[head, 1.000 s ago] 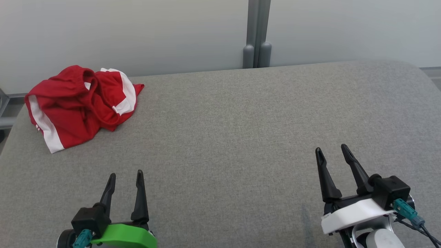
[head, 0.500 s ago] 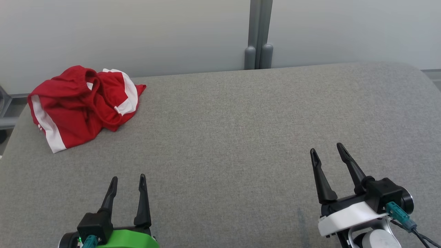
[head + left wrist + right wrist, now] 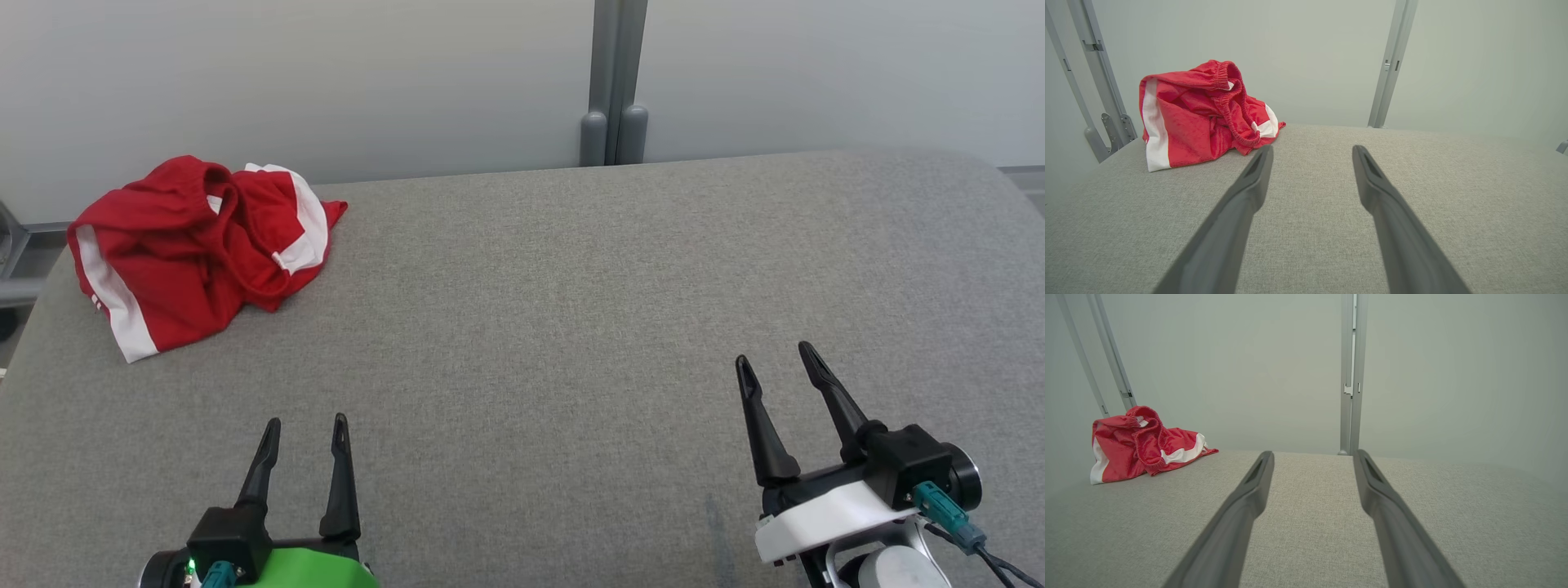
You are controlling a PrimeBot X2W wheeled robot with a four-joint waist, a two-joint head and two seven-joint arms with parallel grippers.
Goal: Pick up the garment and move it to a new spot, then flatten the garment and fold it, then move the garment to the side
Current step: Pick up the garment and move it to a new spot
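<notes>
At the far left corner of the grey fabric surface [image 3: 531, 327], one garment [image 3: 196, 253] is seen: a single crumpled heap of red cloth with white stripes and an elastic waistband, lying close to the back edge and touched by neither gripper. Two grippers are counted, both low at the near edge and well apart from the heap. The left gripper [image 3: 307, 420], on a green mount [image 3: 302, 567], is held at the lower left with its two dark fingers [image 3: 260, 465] spread apart and nothing between them. The right gripper [image 3: 772, 353], on a white mount [image 3: 824, 510], is held at the lower right, its two fingers likewise spread and empty. Four fingers are thus shown in all. One surface is seen, woven grey cloth with rounded corners. Behind it, pale wall panels [image 3: 326, 82] are joined by one upright grey post [image 3: 614, 82]; in the left wrist view, two slanted grey rails [image 3: 1098, 73] are seen behind the garment.
</notes>
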